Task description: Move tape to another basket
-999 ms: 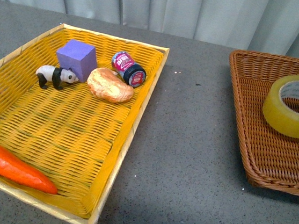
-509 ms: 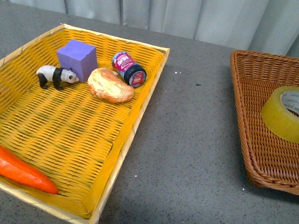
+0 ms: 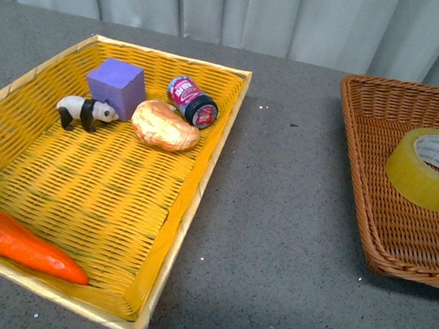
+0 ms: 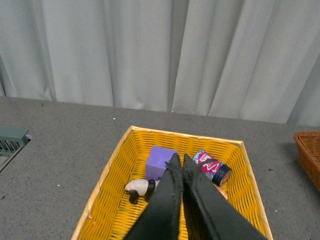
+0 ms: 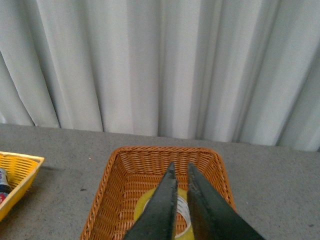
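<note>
Right wrist view is showing the right gripper [image 5: 181, 172], fingers nearly together and holding nothing, partly hiding the yellowish translucent tape roll [image 3: 431, 168]. It is lying inside the brown woven wicker basket [image 3: 374, 200]. The left gripper [image 4: 178, 162] is pressed shut.

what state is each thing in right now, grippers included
tape: lying flat in the brown wicker basket, ungripped
small jar: on its side in the yellow tray
purple cube: resting flat
toy panda: standing upright
carrot: lying flat
left gripper: shut, empty
right gripper: nearly shut, empty
</note>
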Motion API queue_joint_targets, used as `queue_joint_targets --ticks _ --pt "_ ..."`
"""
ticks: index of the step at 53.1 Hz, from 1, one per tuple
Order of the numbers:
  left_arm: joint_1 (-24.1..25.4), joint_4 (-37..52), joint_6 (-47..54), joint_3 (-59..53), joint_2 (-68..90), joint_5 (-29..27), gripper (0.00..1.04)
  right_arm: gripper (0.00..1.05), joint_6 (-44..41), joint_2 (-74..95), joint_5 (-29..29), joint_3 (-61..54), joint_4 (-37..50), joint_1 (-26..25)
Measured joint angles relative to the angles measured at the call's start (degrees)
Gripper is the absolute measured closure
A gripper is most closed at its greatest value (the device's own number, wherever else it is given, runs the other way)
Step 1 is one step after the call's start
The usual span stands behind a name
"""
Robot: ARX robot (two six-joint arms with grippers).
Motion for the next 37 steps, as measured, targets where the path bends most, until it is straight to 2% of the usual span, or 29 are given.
queue_joint_targets --ticks 2,6,12,25,29,34,37 --pt "0.92 -0.33 0.33 -1.14 -1.6 1.01 1.01 1.04 -0.09 -1.66 0.48 -1.44 -0.09 0.2" --pt "2.69 -1.22 0.61 -3.08 -4.63 3.1 1.01 1.04 0.17 -4.98 3.93 -3.65 -0.61 2.23" --pt "4.79 -2.78 0.72 -5.2 -8.04 4.68 1.01 1.04 0.17 -8.66 4.13 -6.23 -1.92 4.35" --pt "7.85 -6.75 0.74 -8.17 -15.06 7.72 1.01 1.04 0.17 -16.5 4.37 -10.05 -6.01 4.5" --pt "11.17 -8.28 0.81 -8.85 -17.25 12.5 1.01 1.04 0.17 -18.88 4.39 -10.95 -7.54 4.48" --pt "13.53 -10.38 0.76 -9.68 -20.24 12.94 1.01 1.04 0.17 -22.56 4.39 -11.91 -10.05 4.5" --pt "13.55 -11.32 0.79 -10.03 -21.57 13.18 1.01 1.04 0.17 -22.86 4.35 -13.14 -8.57 4.5"
